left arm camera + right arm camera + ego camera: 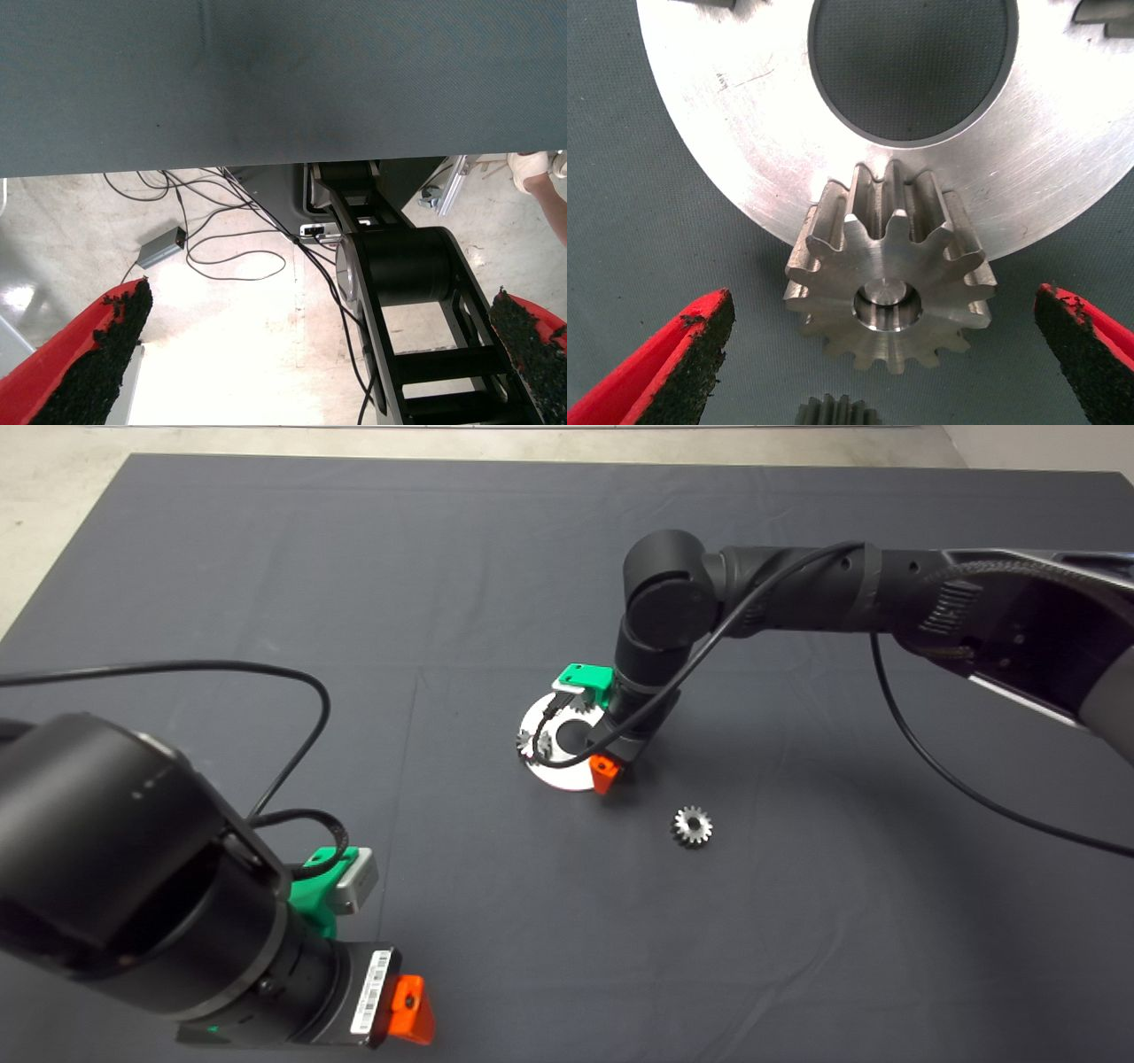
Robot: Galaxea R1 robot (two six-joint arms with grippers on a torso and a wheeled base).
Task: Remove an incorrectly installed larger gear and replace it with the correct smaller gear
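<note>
We see the right arm [797, 589] reaching in across the mat [266, 558] and bending down over a silver ring plate [563, 775] near the middle; its gripper [592, 722] hangs directly above that plate, with one red fingertip [603, 773] showing at the plate's near rim.

From the right wrist, the large gear [888, 276] sits on a pin at the plate's edge [726, 115], overhanging the rim onto the mat; its teeth are coarse and its body tall; the pin end shows in its centre hole. The right gripper [888, 354] has its fingers [687, 359] spread wide, one on each side of the gear and well clear of it; nothing is held. Parts of other gears show at the plate's far edge, and the top of another small toothed piece [837, 410] peeks in between the fingers, just beside the large gear.

A small gear [693, 825] lies flat and alone on the mat, near the plate, on the right arm's side.

The left gripper [390, 992] waits at the lower left of the head view, above the mat; its wrist view shows the fingers [93, 354] spread apart and empty, with floor, loose cables [230, 239] and a person's shoe [536, 168] beyond the mat's edge.
</note>
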